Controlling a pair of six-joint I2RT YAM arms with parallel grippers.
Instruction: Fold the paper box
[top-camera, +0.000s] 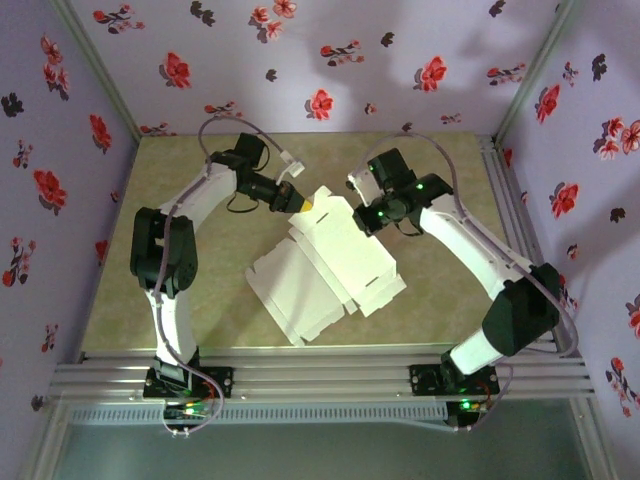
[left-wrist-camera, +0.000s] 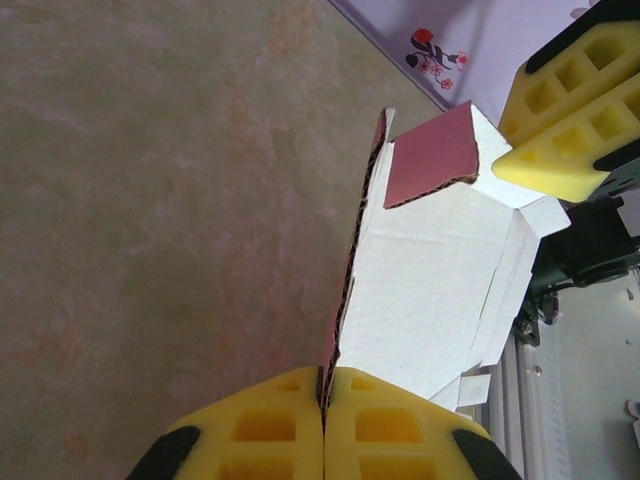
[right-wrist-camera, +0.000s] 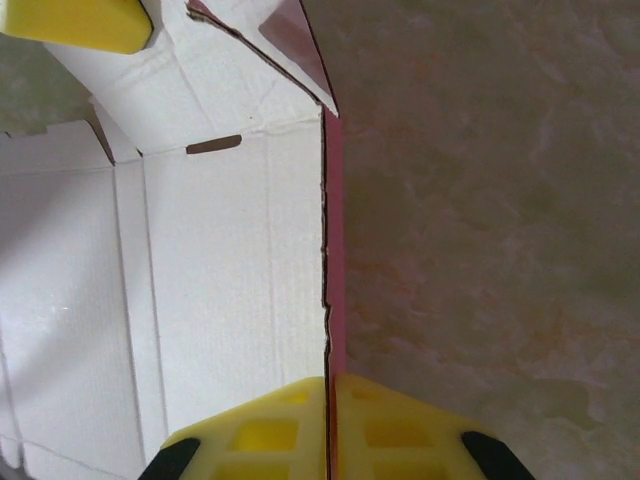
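Observation:
The paper box (top-camera: 325, 262) lies unfolded in the middle of the table, white face up, its far end lifted. My left gripper (top-camera: 303, 203) is shut on the far-left edge of the sheet; in the left wrist view the yellow pads (left-wrist-camera: 250, 425) pinch the box's thin edge (left-wrist-camera: 345, 300), pink on one side, white on the other. My right gripper (top-camera: 362, 216) is nearly shut on the far-right edge; in the right wrist view the paper box (right-wrist-camera: 220, 280) runs straight up from between its pads (right-wrist-camera: 260, 435). A pink flap (left-wrist-camera: 430, 155) stands bent at the far end.
The table (top-camera: 119, 239) is a mottled beige-green mat, bare to the left and right of the sheet. Flowered purple walls (top-camera: 330, 60) close in three sides. An aluminium rail (top-camera: 320, 375) runs along the near edge by the arm bases.

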